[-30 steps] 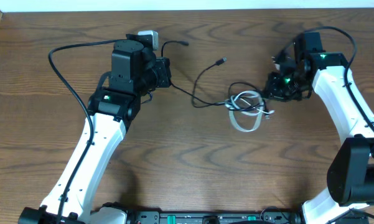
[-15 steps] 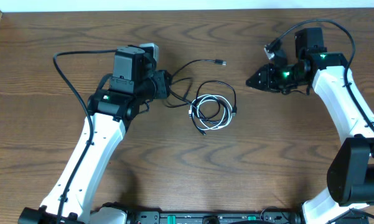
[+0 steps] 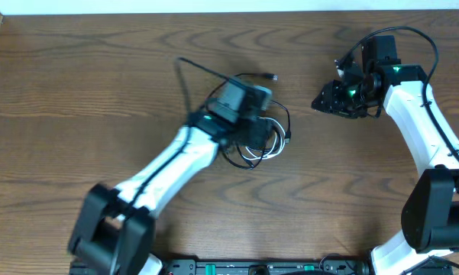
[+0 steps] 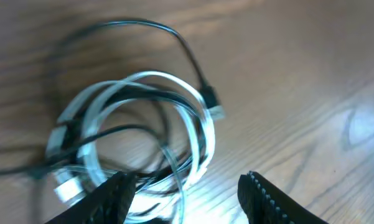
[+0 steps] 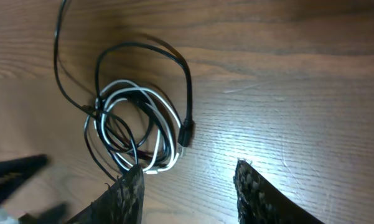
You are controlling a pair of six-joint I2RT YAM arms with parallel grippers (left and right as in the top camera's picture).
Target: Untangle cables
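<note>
**Two cables coiled together beneath the left gripper**

**Overhead.** On a brown, wood-grain table (image 3: 76,69), the thin black cable (image 3: 285,116) and the thin white cable (image 3: 274,147) lie wound into one roughly round coil. The coil is partly hidden by the left gripper (image 3: 253,131), which hangs directly over it at the end of the white-shelled left arm (image 3: 168,164). A free black tail leaves the coil on the far side of the left gripper. It ends in a small tail plug (image 3: 271,76) whose long axis points to the right. The right gripper (image 3: 323,100) stands well apart from the left gripper, to its right, over bare wood. Neither gripper's finger gap can be read from this view.

**Left wrist.** This blurred view shows the left gripper's two black, ridged fingers (image 4: 267,199). They stand apart and clamp nothing, and several white and black strands show in the gap. Just beyond the left gripper, white turns overlap black ones. A dark rim plug (image 4: 210,96) lies slanted against the outer white turn.

**Right wrist.** Only this view shows the coil whole and uncovered. The glossy white turns sit nested inside a wider black loop, and the dark plug lies lengthwise along the loop's rim. The black tail runs off the top edge. The right gripper's coarse-textured pads (image 5: 258,193) are spread, with only wood between them.
</note>
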